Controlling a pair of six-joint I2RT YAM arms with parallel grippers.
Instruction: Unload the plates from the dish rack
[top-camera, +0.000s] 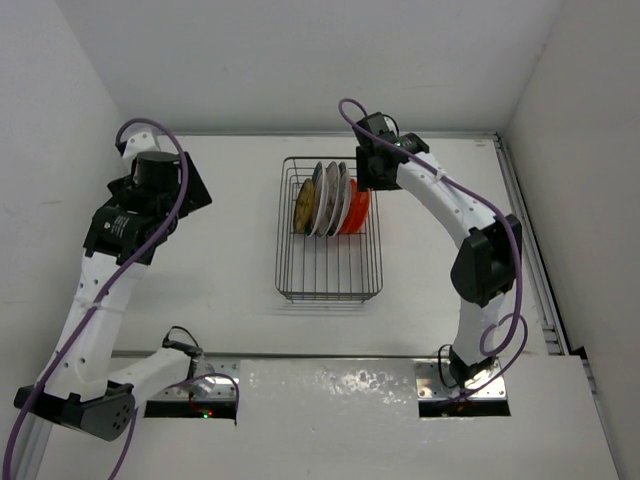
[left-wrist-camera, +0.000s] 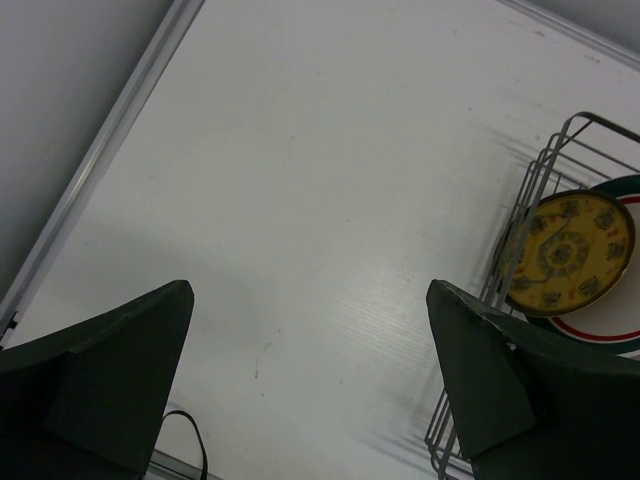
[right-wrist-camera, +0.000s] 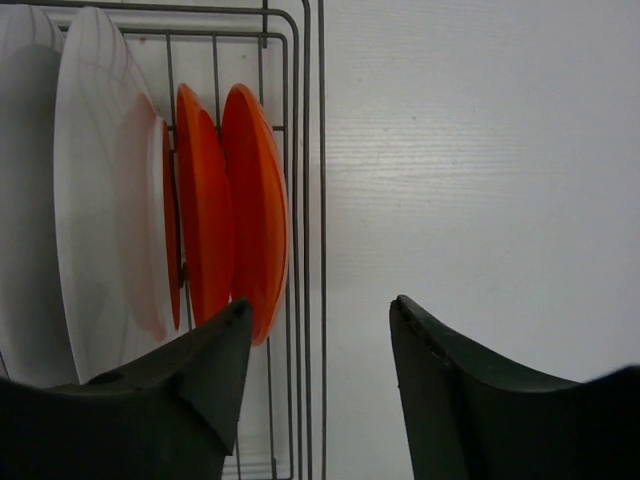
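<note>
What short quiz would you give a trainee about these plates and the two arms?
1. True or false: all the plates in view stand on edge in the dish rack.
2. Which colour are the plates nearest the right gripper? A yellow, B orange, C white.
3. Short answer: does the left gripper hold anything?
Key: 1 true. 2 B. 3 No, its jaws stand open and empty above the table.
</note>
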